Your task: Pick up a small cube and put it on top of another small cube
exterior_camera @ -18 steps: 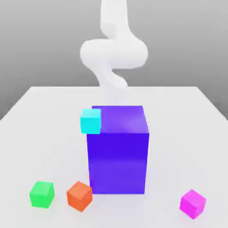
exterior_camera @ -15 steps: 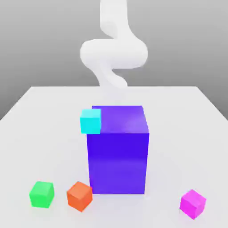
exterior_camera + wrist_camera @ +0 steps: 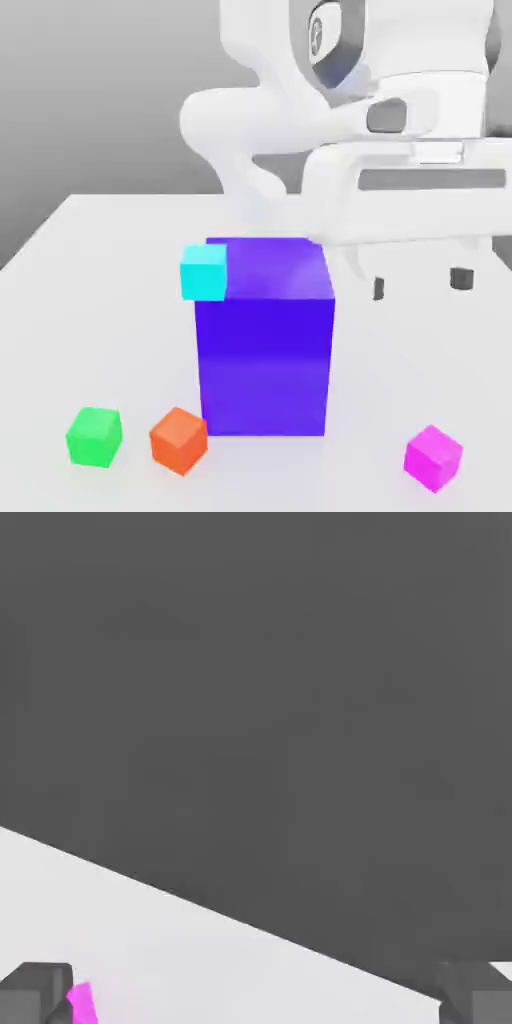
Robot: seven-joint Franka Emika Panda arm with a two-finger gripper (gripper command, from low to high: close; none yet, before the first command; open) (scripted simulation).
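The gripper (image 3: 418,283) hangs above the bench (image 3: 90,300), jaws spread wide and empty. The pink cube (image 3: 433,457) sits on the bench below it, seemingly untouched, well right of the big blue block (image 3: 265,350).

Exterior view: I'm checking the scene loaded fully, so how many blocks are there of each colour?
Magenta-pink small cube: 1
Green cube: 1
Orange cube: 1
Cyan cube: 1
Big blue-violet block: 1
Total: 5
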